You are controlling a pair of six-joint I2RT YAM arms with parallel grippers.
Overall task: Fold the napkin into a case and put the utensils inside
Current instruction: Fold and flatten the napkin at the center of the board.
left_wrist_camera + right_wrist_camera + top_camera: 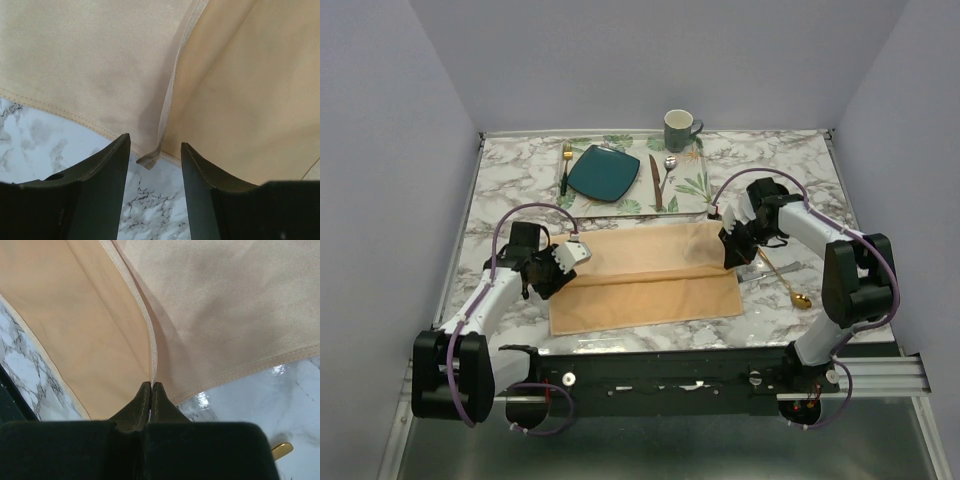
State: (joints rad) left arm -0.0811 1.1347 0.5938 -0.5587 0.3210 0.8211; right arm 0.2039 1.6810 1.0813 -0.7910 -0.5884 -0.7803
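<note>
Folding is in hand: the napkin (645, 280) lies doubled near the surface's near edge. Right end effector (151, 386) pinches its folded hem; left end effector (155, 142) stands spread around the loose corner. Next, probably: left closes.

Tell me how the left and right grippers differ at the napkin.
The left gripper has its jaws apart, a hem of the napkin loose between them; the right gripper has its jaws shut on the hem. The left gripper sits at the napkin's left edge, the right gripper at its right edge. Both hover low.
</note>
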